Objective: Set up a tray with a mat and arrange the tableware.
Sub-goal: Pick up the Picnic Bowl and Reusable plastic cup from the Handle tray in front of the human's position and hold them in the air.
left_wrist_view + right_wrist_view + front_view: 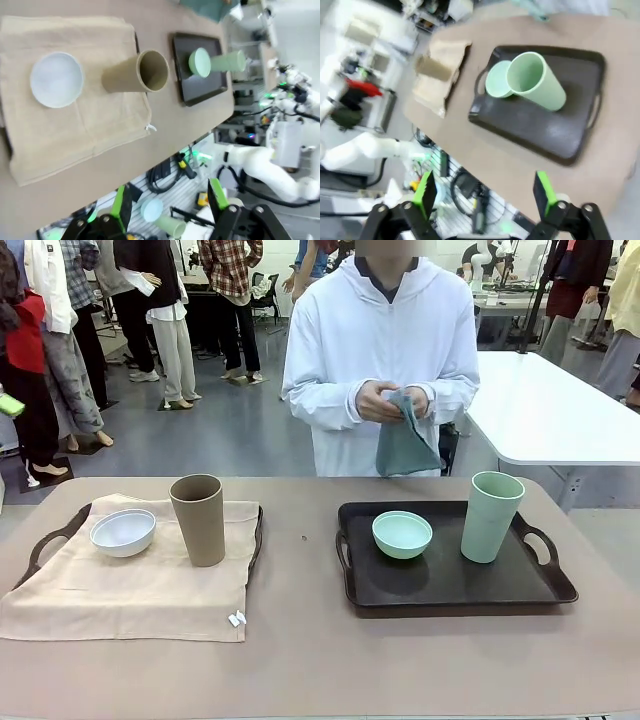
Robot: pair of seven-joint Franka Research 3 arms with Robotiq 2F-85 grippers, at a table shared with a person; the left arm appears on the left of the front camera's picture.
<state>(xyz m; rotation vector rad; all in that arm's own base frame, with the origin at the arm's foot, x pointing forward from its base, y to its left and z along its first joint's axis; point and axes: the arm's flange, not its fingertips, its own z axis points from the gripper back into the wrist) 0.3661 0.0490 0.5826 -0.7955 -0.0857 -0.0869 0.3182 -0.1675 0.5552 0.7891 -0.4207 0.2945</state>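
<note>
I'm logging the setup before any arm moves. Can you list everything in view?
table: one, tan, carries both trays
left tray: one, dark, robot's left, mostly under the mat
mat: one, beige, draped over the left tray
white bowl: one, on the mat, left of the brown cup
brown cup: one, upright on the mat
right tray: one, dark, robot's right, no mat
mint green bowl: one, on the right tray
pale green cup: one, upright, right of that bowl
cloth: one, grey-green, held by the person
white table: one, behind, right
person's hands: two, holding the cloth
left gripper: jaws open, empty
right gripper: jaws open, empty
</note>
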